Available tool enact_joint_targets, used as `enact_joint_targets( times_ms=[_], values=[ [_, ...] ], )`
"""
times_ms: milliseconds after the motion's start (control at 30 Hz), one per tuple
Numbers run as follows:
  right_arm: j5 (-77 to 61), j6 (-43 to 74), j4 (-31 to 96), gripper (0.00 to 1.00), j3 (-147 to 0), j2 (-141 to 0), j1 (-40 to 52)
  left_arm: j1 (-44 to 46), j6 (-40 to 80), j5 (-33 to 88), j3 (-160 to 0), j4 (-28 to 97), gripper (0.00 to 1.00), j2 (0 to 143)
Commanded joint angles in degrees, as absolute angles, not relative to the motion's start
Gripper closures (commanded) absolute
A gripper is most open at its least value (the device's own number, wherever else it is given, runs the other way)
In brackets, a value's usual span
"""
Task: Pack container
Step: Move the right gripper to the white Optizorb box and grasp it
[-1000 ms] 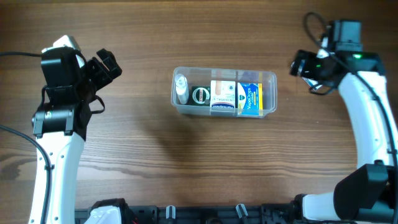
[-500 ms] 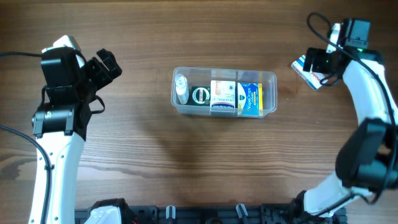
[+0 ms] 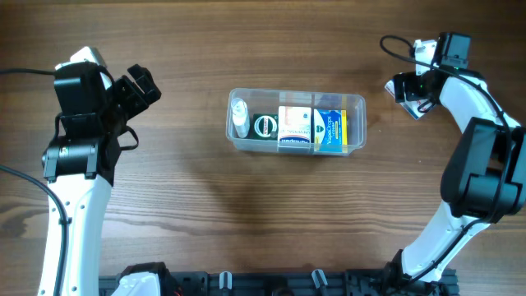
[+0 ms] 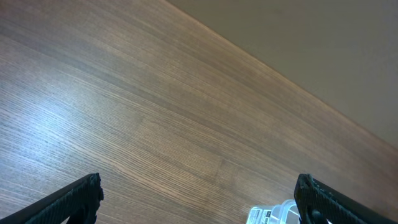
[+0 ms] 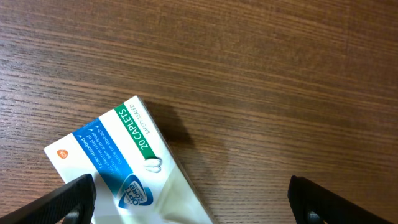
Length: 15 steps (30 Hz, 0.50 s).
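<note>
**Overhead view.** The container (image 3: 355, 103) lies at the middle of the tabletop (image 3: 189, 197), its long sides parallel to the far edge. From the left end to the right it holds a small white bottle (image 3: 239, 117), a round dark tin (image 3: 265, 126), a white carton (image 3: 294, 122) and a blue and yellow carton (image 3: 330, 130). The left fingers (image 3: 145, 84) are near the left edge, well apart from the container, with only bare wood between. The right fingers (image 3: 401, 85) are toward the far right corner, just beyond the container's right end. A small medicine box (image 3: 418, 108) lies on the wood directly under them. This view does not show how far either pair is spread.

**Left wrist view.** The left fingers (image 4: 69, 200) stand wide apart at the two lower corners and hold nothing. Bare wood fills the gap between them. A clear, white-labelled fragment (image 4: 272, 215) shows at the lower edge; it cannot be identified.

**Right wrist view.** The right fingers (image 5: 63, 203) are spread wide and grip nothing. The medicine box (image 5: 127, 168), white with green and blue bands and marked "20 CAPLETS", lies flat and askew between them. It is nearer the finger at the lower left. Contact with that finger cannot be determined.
</note>
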<state>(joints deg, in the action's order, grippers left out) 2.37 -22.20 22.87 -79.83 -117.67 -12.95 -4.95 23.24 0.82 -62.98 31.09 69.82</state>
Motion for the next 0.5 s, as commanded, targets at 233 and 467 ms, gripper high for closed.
enact_joint_targets(
  times_ms=[233,467],
  values=[
    [1.5,-19.1,24.7,0.00,-80.2,-122.4,-13.3,-5.3,22.9,1.5,-63.4,31.0,0.00,70.0],
    [1.4,-18.9,24.3,0.00,-80.2,-119.0,-13.3,-5.3,22.9,1.5,-63.4,31.0,0.00,70.0]
  ],
)
